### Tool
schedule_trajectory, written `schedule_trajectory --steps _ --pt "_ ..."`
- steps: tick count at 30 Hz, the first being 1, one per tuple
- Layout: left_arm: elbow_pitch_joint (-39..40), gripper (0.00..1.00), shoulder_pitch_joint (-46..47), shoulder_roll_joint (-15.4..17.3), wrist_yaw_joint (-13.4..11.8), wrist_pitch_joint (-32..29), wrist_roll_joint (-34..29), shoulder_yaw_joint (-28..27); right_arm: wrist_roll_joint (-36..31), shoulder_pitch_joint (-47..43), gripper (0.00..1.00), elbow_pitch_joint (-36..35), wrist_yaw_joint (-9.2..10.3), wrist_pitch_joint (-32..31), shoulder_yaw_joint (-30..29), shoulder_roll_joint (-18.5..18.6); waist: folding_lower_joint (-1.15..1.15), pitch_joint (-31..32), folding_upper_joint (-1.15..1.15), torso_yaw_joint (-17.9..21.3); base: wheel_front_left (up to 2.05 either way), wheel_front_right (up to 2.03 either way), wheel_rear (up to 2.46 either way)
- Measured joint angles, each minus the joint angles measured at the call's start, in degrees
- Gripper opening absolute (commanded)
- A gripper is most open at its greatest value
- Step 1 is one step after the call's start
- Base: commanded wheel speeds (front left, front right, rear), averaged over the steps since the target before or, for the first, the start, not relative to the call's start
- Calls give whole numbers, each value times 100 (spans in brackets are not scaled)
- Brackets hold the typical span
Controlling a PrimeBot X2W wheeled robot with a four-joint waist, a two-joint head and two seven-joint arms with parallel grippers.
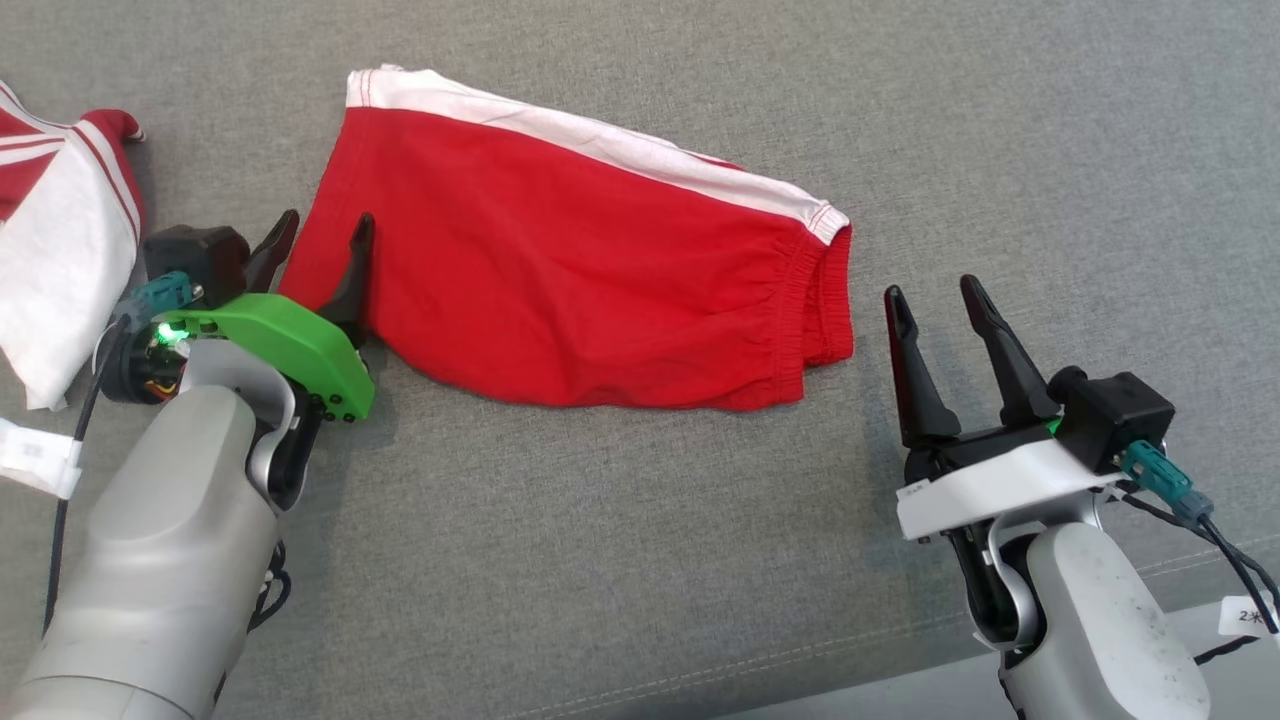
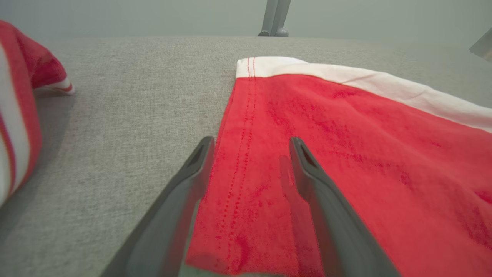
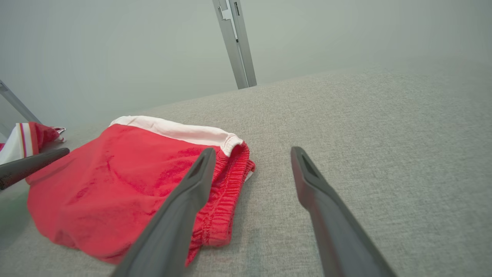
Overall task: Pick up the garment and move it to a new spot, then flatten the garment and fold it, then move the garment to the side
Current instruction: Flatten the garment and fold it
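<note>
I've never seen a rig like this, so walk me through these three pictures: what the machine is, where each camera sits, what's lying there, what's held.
It is a two-armed robot. One picture looks down from its head; the others look along each arm's two dark fingers. On the grey fabric surface lie red shorts with a white stripe, and a red-and-white garment at the left. The left end effector is open astride the shorts' edge; the right end effector is open beside the waistband. Nothing is held.

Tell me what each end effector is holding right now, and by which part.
Nothing is held. The left end effector stands open astride the hem edge of the red shorts; the right end effector is open, clear of them.
</note>
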State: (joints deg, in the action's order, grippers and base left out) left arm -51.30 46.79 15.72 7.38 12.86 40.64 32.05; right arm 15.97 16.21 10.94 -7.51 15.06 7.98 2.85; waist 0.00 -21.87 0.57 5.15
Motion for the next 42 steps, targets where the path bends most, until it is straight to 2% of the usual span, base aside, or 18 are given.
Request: schedule_trajectory --steps 5,11,18,20,21,24,26,34,42 --pt "-138 100 -51 164 0 -283 257 44 -85 -187 100 -198 0 0 -205 2 0 162 0 3 0 0 0" --pt "-221 100 -65 176 0 -829 546 156 -45 -255 100 -356 0 0 -254 0 0 250 0 51 0 0 0" --pt "-174 100 -131 234 0 -1087 793 250 14 -299 100 -401 0 0 -258 1 0 280 0 138 0 0 0" --pt "-212 48 -130 244 0 -1127 839 275 33 -299 100 -416 0 0 -250 0 0 278 0 169 0 0 0" --pt "-256 41 -126 248 0 -1138 849 279 38 -299 100 -421 0 0 -250 0 0 277 0 183 0 0 0" --pt "-349 27 -104 248 0 -1202 865 318 51 -297 100 -434 0 0 -253 1 0 272 0 219 0 0 0" --pt "-403 0 -93 215 0 -1226 865 363 60 -297 100 -446 0 0 -238 1 0 273 0 237 0 0 0" --pt "-253 0 -162 59 0 -961 965 517 108 -294 100 -485 0 0 -252 0 0 368 0 220 0 0 0" --pt "174 0 -705 158 0 -364 1076 524 7 -433 100 -447 0 0 -401 0 0 641 0 67 0 0 0"
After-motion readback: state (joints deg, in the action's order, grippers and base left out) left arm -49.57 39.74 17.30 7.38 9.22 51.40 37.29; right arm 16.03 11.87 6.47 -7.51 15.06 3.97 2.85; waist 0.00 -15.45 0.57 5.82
